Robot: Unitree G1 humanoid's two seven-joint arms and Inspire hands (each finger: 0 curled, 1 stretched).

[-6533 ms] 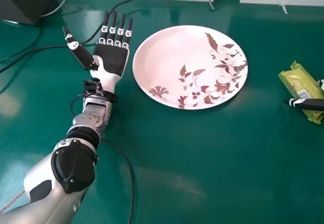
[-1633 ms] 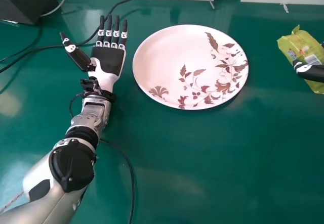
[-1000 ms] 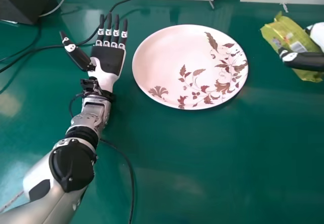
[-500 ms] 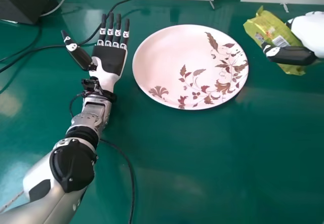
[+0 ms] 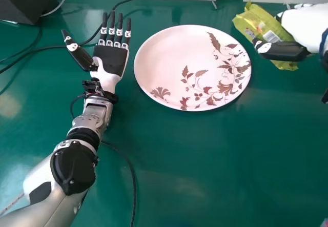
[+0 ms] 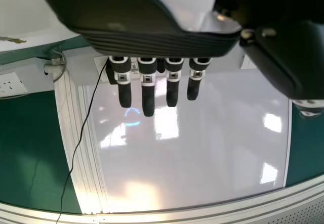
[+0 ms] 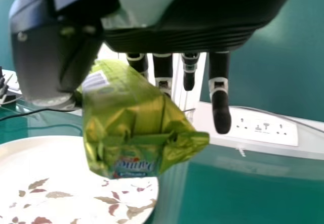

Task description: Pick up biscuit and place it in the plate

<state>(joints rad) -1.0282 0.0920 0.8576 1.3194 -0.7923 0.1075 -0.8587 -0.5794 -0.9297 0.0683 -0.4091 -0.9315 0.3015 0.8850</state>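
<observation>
Right hand (image 5: 303, 26), grasping the biscuit (image 5: 256, 22), with the plate (image 5: 171, 58) to its left: the load should be centred over it and lowered gently before release.

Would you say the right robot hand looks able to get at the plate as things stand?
Probably yes: the right robot hand is to the right of the plate, with only the biscuit packet in its grasp seeming to come between them.

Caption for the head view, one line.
Right hand holds the green biscuit packet beside the floral plate; left hand open.
</observation>
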